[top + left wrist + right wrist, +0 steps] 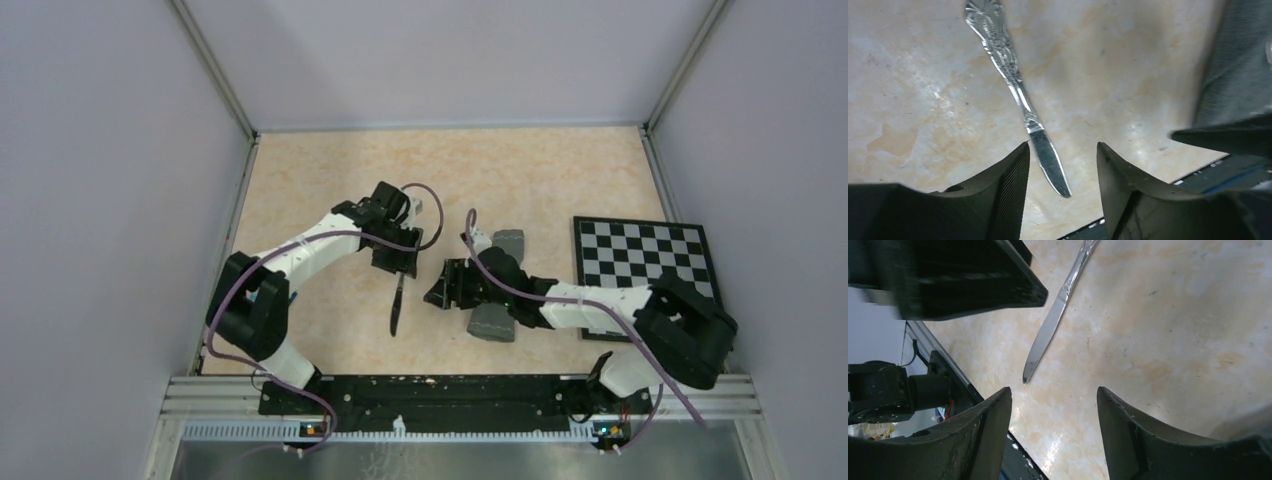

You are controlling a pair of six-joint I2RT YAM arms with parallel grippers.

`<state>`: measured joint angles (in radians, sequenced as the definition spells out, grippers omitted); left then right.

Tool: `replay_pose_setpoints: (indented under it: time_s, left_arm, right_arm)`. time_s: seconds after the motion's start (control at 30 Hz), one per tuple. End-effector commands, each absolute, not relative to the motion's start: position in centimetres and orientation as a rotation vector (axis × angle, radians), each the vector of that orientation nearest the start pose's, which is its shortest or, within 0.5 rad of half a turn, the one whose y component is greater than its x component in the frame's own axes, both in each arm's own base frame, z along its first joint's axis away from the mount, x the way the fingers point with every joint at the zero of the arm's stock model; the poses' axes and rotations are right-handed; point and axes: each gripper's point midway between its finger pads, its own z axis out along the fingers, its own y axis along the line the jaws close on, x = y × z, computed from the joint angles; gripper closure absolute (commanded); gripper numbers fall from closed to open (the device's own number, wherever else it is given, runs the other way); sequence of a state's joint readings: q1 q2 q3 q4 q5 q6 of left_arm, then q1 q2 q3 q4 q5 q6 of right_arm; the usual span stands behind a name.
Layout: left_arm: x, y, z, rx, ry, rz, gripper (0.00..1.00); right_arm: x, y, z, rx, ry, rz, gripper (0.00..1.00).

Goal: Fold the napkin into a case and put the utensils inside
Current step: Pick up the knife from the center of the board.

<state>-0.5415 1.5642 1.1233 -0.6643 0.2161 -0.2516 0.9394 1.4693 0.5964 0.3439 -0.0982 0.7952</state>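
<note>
Marbled table (560,180) carries the napkin (497,322), already folded into a narrow case under your right arm. Your knife (1020,95) lies loose just left of it, not inside; no fork shows. Your left end effector (1063,150) hangs over the knife, jaws apart, gripping nothing. The right end effector (1054,395) gapes wide, empty.

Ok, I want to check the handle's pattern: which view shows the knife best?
Left wrist view: the knife lies nearly whole and sharp, embossed handle clear. The right wrist view shows its blade, most of the handle cropped; the top view shows only a thin dark sliver.
</note>
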Motion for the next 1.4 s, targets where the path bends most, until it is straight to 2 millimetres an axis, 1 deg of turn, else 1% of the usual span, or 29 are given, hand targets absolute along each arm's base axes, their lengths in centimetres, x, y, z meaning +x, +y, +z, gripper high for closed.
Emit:
replay_pose_setpoints:
  time_s: [0.0, 0.07, 0.13, 0.2, 0.27, 0.4, 0.47, 0.5, 0.57, 0.63, 0.87, 0.97, 1.03, 1.17, 1.2, 1.27, 1.3, 1.37]
  left_arm:
    - [26.6, -19.3, 6.8, 0.466, 2.847, -0.355, 0.41]
    - [26.5, -19.0, 5.8, 0.476, 2.893, -0.328, 0.39]
    - [26.6, -18.7, 5.0, 0.474, 2.926, -0.28, 0.39]
    - [26.8, -18.8, 4.4, 0.475, 2.95, -0.27, 0.4]
    - [27.0, -19.3, 4.0, 0.488, 2.966, -0.288, 0.42]
    - [27.5, -19.6, 3.1, 0.477, 2.996, -0.268, 0.45]
    - [27.7, -19.8, 2.8, 0.476, 3.01, -0.267, 0.49]
    - [27.7, -19.8, 2.6, 0.476, 3.02, -0.236, 0.5]
    - [27.5, -19.6, 2.2, 0.484, 3.04, -0.172, 0.52]
    - [27.2, -19.8, 1.8, 0.488, 3.058, -0.171, 0.57]
    - [26.2, -18.5, 0.1, 0.477, 3.11, -0.017, 0.67]
    - [25.8, -18.2, -0.7, 0.447, 3.117, 0.045, 0.73]
    - [25.5, -18.2, -1.5, 0.44, 3.13, 0.058, 0.74]
    - [25.4, -18.0, -2.7, 0.447, 3.142, 0.087, 0.73]
    - [25.5, -18.0, -2.9, 0.448, 3.14, 0.091, 0.76]
    - [25.8, -17.9, -3.0, 0.448, 3.127, 0.103, 0.85]
    - [25.9, -17.8, -2.9, 0.452, 3.12, 0.108, 0.91]
    - [26.3, -17.9, -2.4, 0.462, 3.094, 0.103, 0.98]
  right_arm:
    - [20.9, 31.7, 10.7, -0.19, 2.239, 1.018, 0.38]
    - [20.9, 30.4, 11.0, -0.182, 2.232, 0.998, 0.38]
    - [20.9, 29.5, 11.4, -0.179, 2.22, 1.0, 0.38]
    - [20.8, 29.0, 12.0, -0.181, 2.2, 1.01, 0.38]
    - [20.7, 28.7, 12.3, -0.192, 2.188, 1.018, 0.38]
    - [20.6, 28.5, 12.5, -0.204, 2.183, 1.03, 0.39]
    - [20.6, 28.5, 12.4, -0.208, 2.184, 1.037, 0.39]
    - [20.5, 28.5, 12.4, -0.209, 2.183, 1.042, 0.39]
    - [20.4, 28.5, 12.4, -0.212, 2.181, 1.052, 0.39]
    - [20.5, 28.5, 12.4, -0.209, 2.178, 1.056, 0.4]
    - [20.6, 28.3, 12.5, -0.211, 2.173, 1.046, 0.41]
    - [20.7, 28.2, 12.7, -0.206, 2.165, 1.04, 0.41]
    - [20.7, 28.3, 12.7, -0.206, 2.166, 1.045, 0.41]
    - [20.6, 28.4, 12.6, -0.208, 2.17, 1.05, 0.42]
    - [20.6, 28.4, 12.5, -0.209, 2.174, 1.05, 0.42]
    - [20.6, 28.4, 12.3, -0.21, 2.179, 1.046, 0.42]
    - [20.6, 28.3, 12.2, -0.209, 2.182, 1.044, 0.42]
    - [20.5, 28.5, 11.9, -0.215, 2.188, 1.052, 0.42]
